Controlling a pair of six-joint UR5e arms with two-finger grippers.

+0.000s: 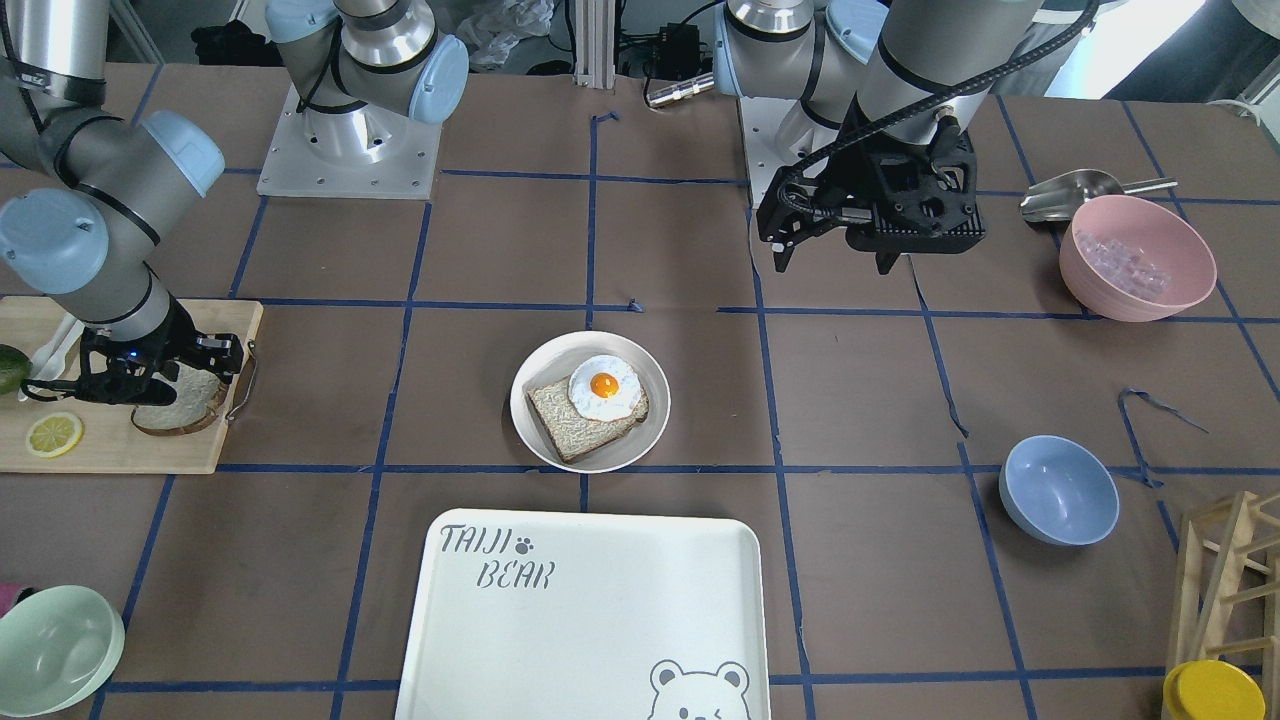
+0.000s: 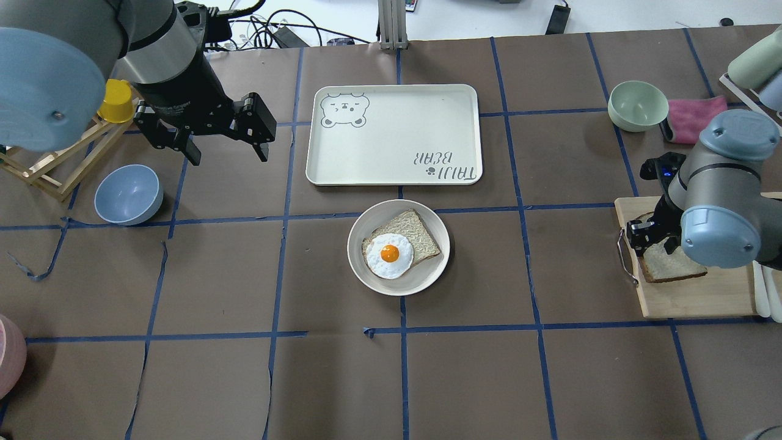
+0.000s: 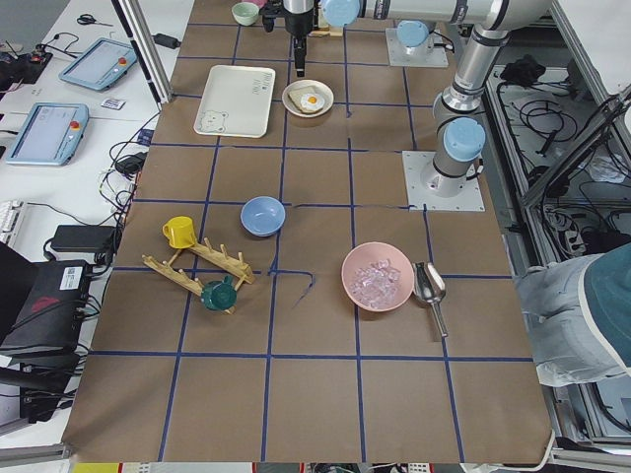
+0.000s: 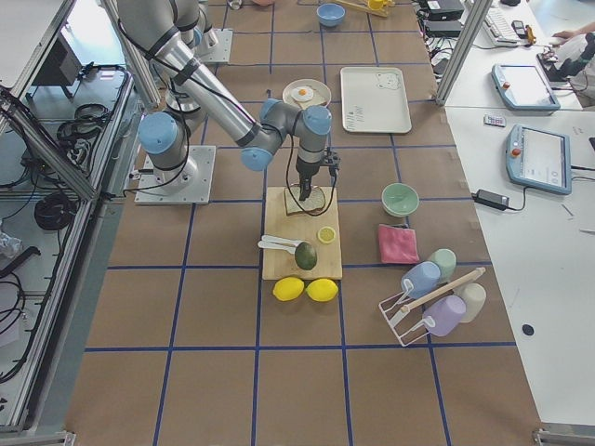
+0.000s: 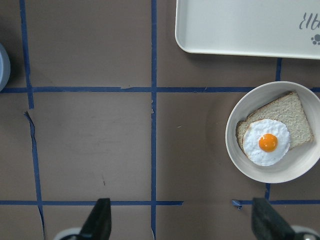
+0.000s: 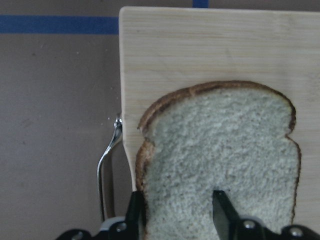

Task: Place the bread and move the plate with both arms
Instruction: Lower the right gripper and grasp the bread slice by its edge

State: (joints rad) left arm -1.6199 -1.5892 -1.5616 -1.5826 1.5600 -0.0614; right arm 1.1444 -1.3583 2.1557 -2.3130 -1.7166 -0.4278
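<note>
The bread (image 6: 220, 145), a pale slice with a brown crust, lies on the wooden cutting board (image 1: 110, 450) at the robot's right. My right gripper (image 6: 177, 212) is down on it with its jaws narrowed: one finger at the crust edge, the other on the top face. It also shows in the front view (image 1: 150, 385). The small white plate (image 1: 545, 365) sits mid-table and holds a darker slice topped with a fried egg (image 1: 604, 385). My left gripper (image 2: 228, 156) hovers open and empty well to the plate's left, above the table.
The white TAIJI BEAR tray (image 2: 397, 140) lies just beyond the plate. A blue bowl (image 2: 128, 194) and a wooden rack (image 2: 43, 165) stand near the left arm. A green bowl (image 2: 637, 105) and a pink cloth (image 2: 690, 119) are far right. A lemon slice (image 1: 54, 434) lies on the board.
</note>
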